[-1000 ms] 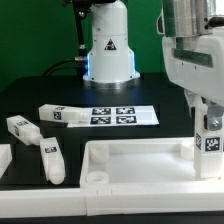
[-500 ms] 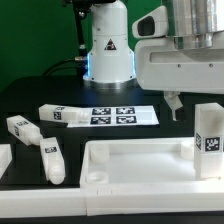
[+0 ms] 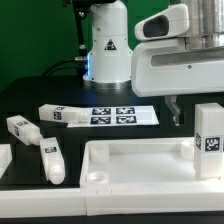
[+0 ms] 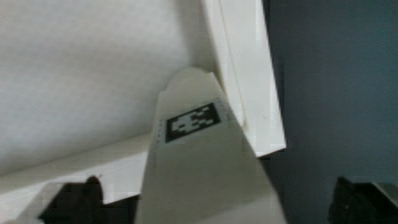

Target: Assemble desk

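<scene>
Claw [image 4: 217, 203] released: you have its fingers [image 4: 71, 203] spread wide, gripping nothing. One tagged leg [image 3: 208, 140] stands upright just beneath the claw, clear of both fingers, set in a corner of the desk panel [image 3: 135, 148]. Loose legs [image 3: 62, 115] lie well away from the claw.

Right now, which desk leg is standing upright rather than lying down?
The leg at the exterior view's right, standing in the desk panel's corner; the other three lie on their sides on the black table.
</scene>
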### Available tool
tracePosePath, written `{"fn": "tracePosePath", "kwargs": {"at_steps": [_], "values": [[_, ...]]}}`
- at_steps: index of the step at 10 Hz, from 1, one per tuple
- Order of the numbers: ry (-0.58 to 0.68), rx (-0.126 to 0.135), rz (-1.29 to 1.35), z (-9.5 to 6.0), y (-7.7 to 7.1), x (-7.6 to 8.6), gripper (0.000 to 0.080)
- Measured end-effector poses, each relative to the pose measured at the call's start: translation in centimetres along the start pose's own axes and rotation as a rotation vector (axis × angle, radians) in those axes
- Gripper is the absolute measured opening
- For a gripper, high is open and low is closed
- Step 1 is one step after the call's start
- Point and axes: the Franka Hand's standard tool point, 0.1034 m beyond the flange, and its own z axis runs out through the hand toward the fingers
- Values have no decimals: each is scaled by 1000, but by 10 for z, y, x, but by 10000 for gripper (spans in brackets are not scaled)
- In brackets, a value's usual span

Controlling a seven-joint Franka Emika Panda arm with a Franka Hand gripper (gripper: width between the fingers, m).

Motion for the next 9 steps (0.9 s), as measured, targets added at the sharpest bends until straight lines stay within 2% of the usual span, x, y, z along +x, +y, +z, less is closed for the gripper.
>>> {"fn": "tracePosePath", "kwargs": {"at_steps": [1, 2, 5, 7, 8, 9], "values": [[0, 0, 25, 0, 0, 0, 494], [-1, 0, 92, 0, 0, 0, 310], [3, -14, 503, 1, 0, -2, 286], [19, -15, 908, 1, -1, -4, 286], [17, 6, 1150, 1, -2, -4, 286], [11, 19, 1272, 1, -2, -3, 286]]}}
